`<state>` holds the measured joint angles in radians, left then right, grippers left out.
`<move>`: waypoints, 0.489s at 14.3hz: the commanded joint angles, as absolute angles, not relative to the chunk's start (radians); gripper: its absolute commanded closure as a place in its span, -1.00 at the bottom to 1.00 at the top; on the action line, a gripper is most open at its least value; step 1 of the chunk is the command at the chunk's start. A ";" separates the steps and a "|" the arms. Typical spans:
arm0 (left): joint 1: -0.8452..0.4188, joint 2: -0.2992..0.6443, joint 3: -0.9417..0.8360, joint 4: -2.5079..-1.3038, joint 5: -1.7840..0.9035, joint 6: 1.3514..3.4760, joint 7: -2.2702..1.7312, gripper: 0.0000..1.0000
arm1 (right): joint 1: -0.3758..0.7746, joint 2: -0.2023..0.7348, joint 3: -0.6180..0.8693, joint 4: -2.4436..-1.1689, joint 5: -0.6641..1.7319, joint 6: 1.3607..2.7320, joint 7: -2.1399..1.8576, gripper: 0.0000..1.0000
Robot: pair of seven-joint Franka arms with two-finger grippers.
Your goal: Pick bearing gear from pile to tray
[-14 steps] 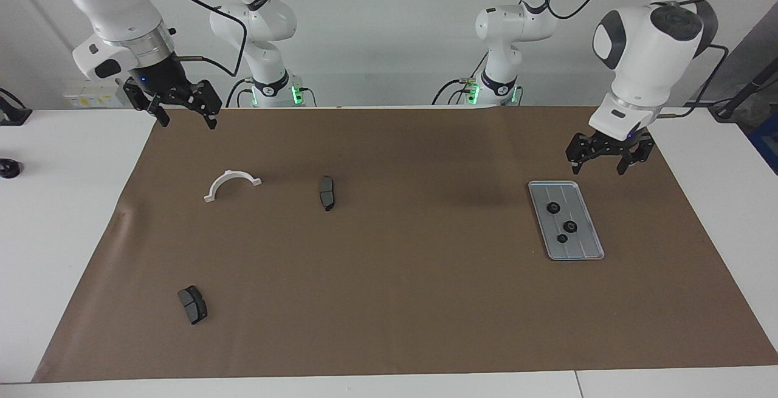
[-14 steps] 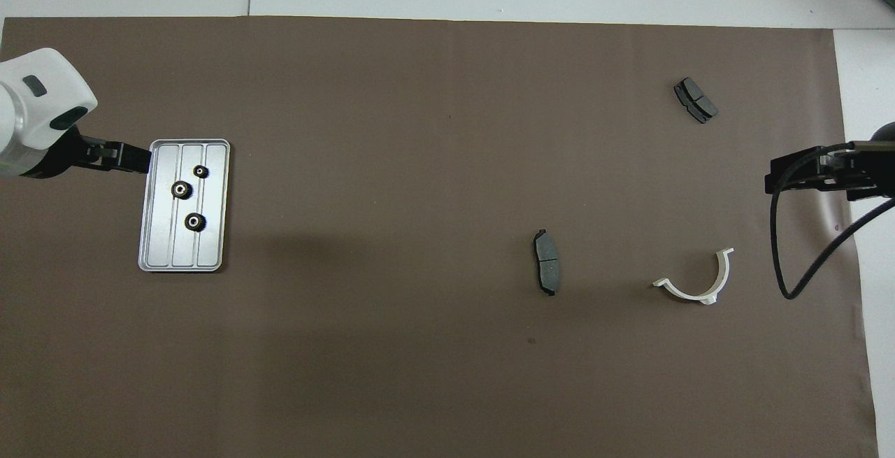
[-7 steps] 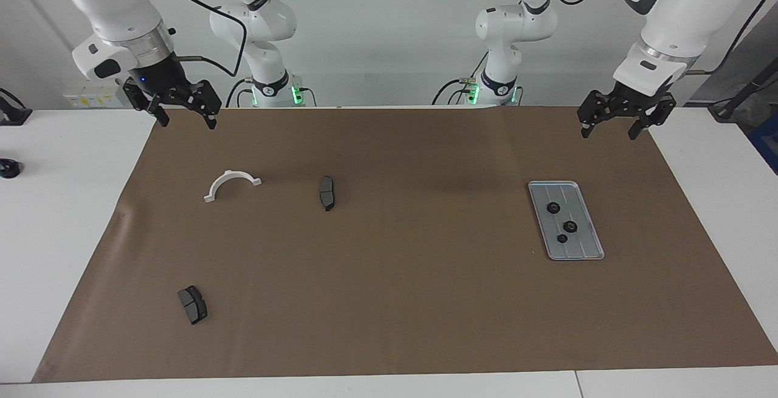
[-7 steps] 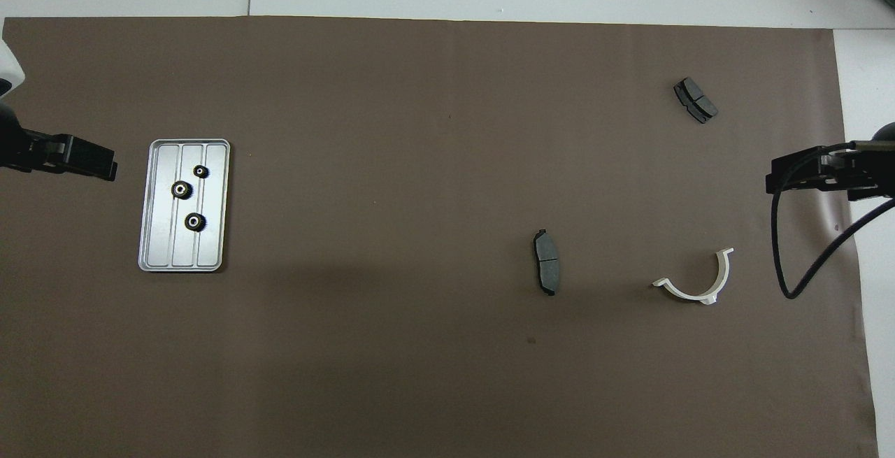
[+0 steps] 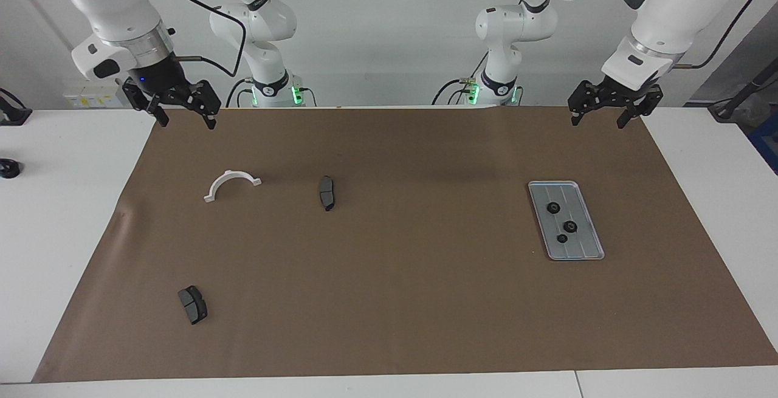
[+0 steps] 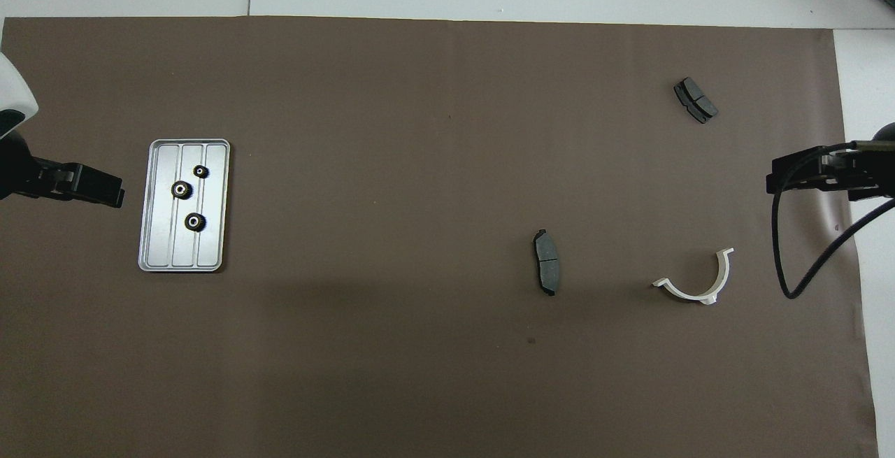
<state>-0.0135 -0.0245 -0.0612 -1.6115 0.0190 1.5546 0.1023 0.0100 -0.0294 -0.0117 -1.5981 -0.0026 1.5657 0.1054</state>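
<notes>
On the tray [image 5: 566, 220], which lies flat on the brown mat [image 5: 395, 246] toward the left arm's end of the worktop [image 5: 67, 203], three bearing gears [image 5: 569, 226] are seen resting in a loose row, none touching another. Since a second ago the tray and its gears have not shifted, while the left gripper [image 5: 609, 111] has been lifted from already high up near the tray and carried up toward twelve o'clock in the facing view, so that it is now held high over the left arm's end of the mat. Its fingers are spread open and nothing is held between them. From this it is judged that the last gear has been released and the arm is being withdrawn. No further gear is seen loose on the mat; what is left of the pile is one brake pad [image 5: 327, 192] near the middle, at about nine o'clock from the tray, a white half-ring bracket [image 5: 231, 185] beside it toward the right arm's end, and a second brake pad [image 5: 192, 304] farther from the robots. The task is therefore taken to be complete or nearly so. The right gripper [image 5: 180, 110] has been kept waiting over the middle of the mat's right-arm end, its fingers likewise open and empty.
</notes>
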 commanded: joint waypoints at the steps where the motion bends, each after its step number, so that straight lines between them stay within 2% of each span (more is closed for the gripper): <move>1: -0.008 -0.054 -0.052 -1.652 0.014 1.583 0.117 -1.00 | 0.008 -0.051 -0.015 -1.615 0.002 1.569 0.112 -1.00; 7: -0.006 -0.052 -0.051 -1.657 0.009 1.626 0.109 -1.00 | 0.006 -0.051 -0.014 -1.615 0.005 1.557 0.114 -1.00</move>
